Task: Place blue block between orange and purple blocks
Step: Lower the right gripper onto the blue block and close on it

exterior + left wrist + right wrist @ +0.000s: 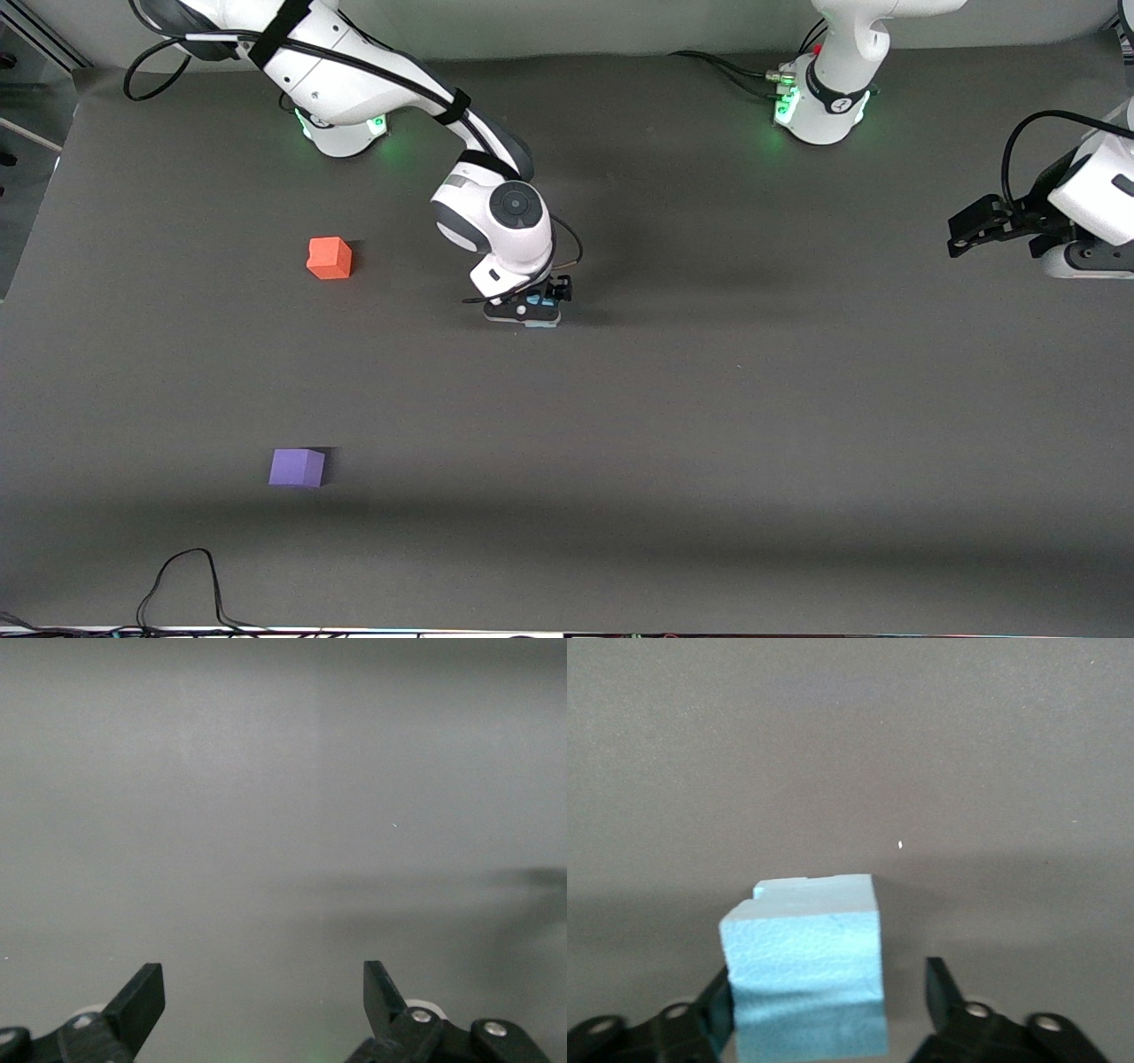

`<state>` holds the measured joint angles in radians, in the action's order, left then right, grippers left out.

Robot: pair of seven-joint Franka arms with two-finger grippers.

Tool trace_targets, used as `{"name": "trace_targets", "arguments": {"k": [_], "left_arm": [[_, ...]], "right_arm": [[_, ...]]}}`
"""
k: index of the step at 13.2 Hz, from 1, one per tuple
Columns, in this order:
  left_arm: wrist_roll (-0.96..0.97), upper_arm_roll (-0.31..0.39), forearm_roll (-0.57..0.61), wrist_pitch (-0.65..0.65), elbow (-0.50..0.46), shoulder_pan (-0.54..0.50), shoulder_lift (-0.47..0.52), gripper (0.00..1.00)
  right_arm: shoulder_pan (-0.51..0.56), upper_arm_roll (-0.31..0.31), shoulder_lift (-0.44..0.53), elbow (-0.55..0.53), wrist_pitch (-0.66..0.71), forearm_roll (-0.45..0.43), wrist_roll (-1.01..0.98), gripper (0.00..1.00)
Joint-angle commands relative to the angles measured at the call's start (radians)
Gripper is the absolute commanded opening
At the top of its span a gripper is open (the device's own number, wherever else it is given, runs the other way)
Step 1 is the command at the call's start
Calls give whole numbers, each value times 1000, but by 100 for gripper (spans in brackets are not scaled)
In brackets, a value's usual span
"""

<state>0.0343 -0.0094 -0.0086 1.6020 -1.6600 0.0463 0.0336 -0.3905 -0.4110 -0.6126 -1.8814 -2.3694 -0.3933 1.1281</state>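
The blue block point(806, 966) rests on the table between my right gripper's point(830, 997) fingers. One finger touches its side; the other finger point(943, 992) stands a small gap away, so the jaws are open around it. In the front view the right gripper point(530, 310) is down at the table's middle and only a sliver of the blue block point(542, 322) shows under it. The orange block point(330, 258) lies toward the right arm's end. The purple block point(297, 467) lies nearer the front camera. My left gripper point(967, 232) waits, open and empty, in the air at its own end; its fingers are spread wide in the left wrist view point(264, 992).
A black cable point(190, 585) loops on the table's near edge, close to the purple block. The grey mat point(709, 425) covers the table. The arm bases point(819, 111) stand along the edge farthest from the front camera.
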Motion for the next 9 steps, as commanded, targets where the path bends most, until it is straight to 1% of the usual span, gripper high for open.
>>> {"name": "trace_targets", "arguments": {"k": [1,3,5,6,7,9], "left_arm": [[-17,0,10,-20,32,1,-14,100],[-17,-1,10,-19,22,6,-15,100],[-23,-6,10,-20,16,0,-14,100],[-24,-6,10,-25,17,0,-12,100],[-24,-4,10,-27,17,0,-12,100],[-25,-3,10,-30,19,0,-11,100]], "right_arm": [[2,-2,5,-2,-13,-30,35,28],[10,0,20,7,-7,-29,23,22],[41,4,60,13,25,-9,-28,22],[53,7,97,25,77,52,-109,22],[67,23,147,37,120,165,-223,22],[73,163,277,30,211,388,-501,22]]}}
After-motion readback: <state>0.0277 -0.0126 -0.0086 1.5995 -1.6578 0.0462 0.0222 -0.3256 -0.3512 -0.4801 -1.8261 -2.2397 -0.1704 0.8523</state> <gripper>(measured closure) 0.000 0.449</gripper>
